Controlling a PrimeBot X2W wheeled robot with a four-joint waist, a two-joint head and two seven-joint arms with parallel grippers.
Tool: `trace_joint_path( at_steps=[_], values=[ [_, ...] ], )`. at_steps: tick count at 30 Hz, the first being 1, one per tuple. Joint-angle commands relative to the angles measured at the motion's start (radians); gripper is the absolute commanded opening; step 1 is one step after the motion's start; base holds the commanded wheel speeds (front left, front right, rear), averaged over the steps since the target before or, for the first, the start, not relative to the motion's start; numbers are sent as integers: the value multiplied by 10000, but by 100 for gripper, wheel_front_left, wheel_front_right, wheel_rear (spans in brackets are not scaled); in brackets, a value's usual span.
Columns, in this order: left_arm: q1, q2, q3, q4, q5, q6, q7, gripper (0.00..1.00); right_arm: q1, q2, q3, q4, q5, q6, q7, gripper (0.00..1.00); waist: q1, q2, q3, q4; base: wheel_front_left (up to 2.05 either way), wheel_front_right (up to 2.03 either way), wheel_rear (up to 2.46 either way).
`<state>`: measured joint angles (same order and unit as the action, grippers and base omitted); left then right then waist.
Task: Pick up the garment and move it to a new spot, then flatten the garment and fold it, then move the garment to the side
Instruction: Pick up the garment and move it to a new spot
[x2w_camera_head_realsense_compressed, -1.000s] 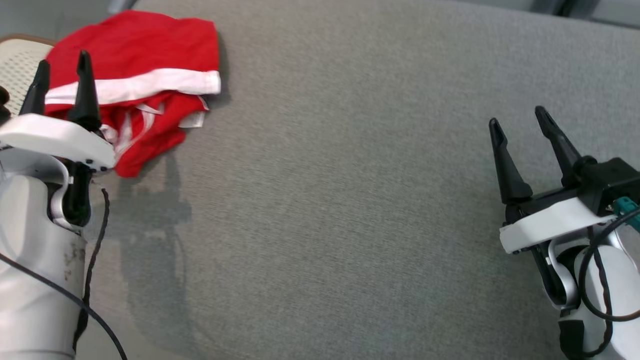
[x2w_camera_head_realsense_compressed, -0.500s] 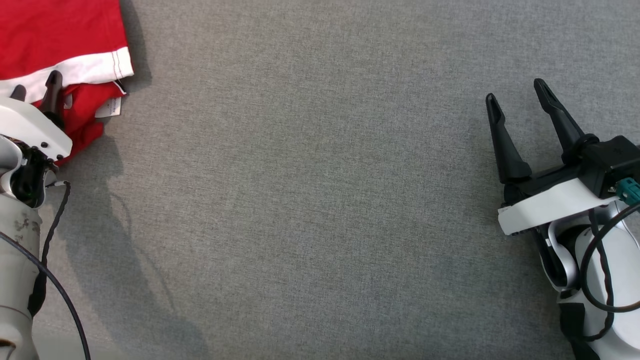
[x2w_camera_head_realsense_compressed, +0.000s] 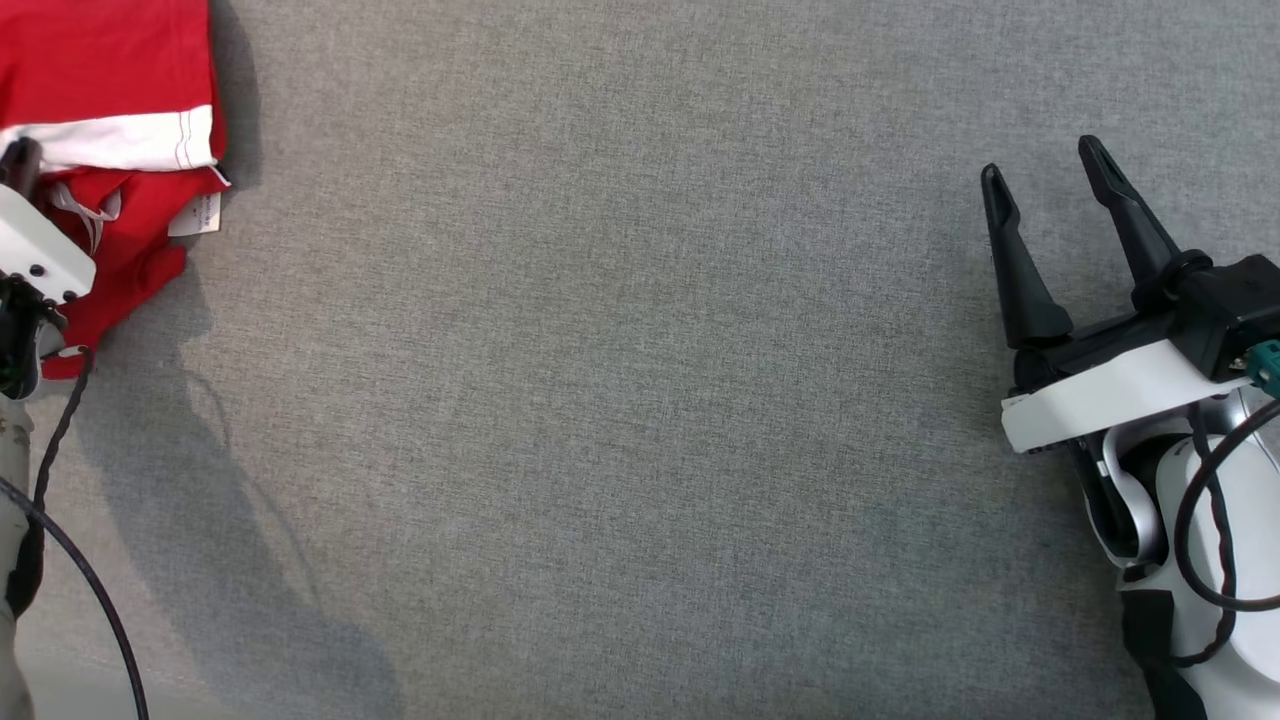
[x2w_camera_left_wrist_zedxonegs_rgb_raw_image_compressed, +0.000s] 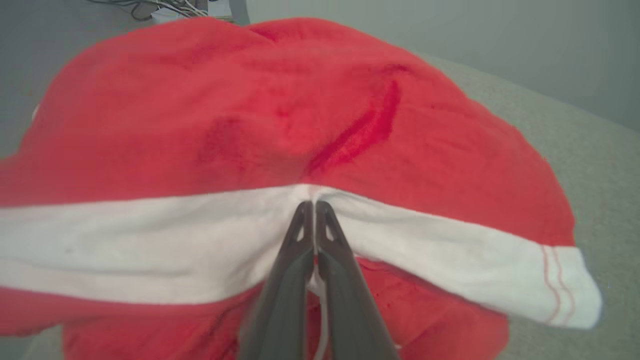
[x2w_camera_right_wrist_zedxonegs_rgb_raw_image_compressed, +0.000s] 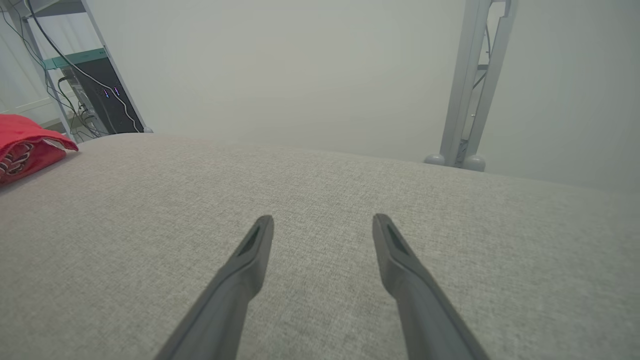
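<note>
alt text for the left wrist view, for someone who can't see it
The left tool, shut tight, pinches the white band of a rumpled red garment that takes up most of the picture. The garment lies on a grey fabric surface, and a few cables show blurred at the top edge.

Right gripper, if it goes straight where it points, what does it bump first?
Probably just the grey cushion itself; the open right gripper has nothing else ahead, though its height is unclear.
</note>
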<state>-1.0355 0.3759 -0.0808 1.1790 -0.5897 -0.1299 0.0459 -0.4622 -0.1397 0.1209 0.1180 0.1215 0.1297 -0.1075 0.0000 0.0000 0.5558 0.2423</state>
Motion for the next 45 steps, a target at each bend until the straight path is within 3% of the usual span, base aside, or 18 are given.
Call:
trace_joint_path(
  at_steps=[1,11,17,29,38,45],
  values=[
    [-238,197,-43,-82,98,0,-252,0,0,-46,-43,61,50,19,-87,100,0,0,-63,30,0,0,0],
    [-441,632,-183,-870,362,51,-2577,0,204,83,-257,156,86,19,-285,100,0,0,-696,136,0,0,0],
    [8,734,61,-1967,495,272,-3048,0,422,194,-388,307,139,19,-443,100,0,0,-1276,98,0,0,0],
    [3981,400,1143,-8374,1380,1600,-3083,0,1294,481,-797,312,251,19,-653,100,0,0,-2767,-178,0,0,0],
    [7614,-173,1348,-12831,1321,2900,-2203,0,1893,682,-942,37,325,19,-585,100,0,0,-3354,-690,0,0,0],
    [8280,-407,594,-14481,1623,3039,-1700,0,1957,798,-1033,-231,370,19,-579,100,0,0,-3231,-1371,0,0,0]
  ],
)
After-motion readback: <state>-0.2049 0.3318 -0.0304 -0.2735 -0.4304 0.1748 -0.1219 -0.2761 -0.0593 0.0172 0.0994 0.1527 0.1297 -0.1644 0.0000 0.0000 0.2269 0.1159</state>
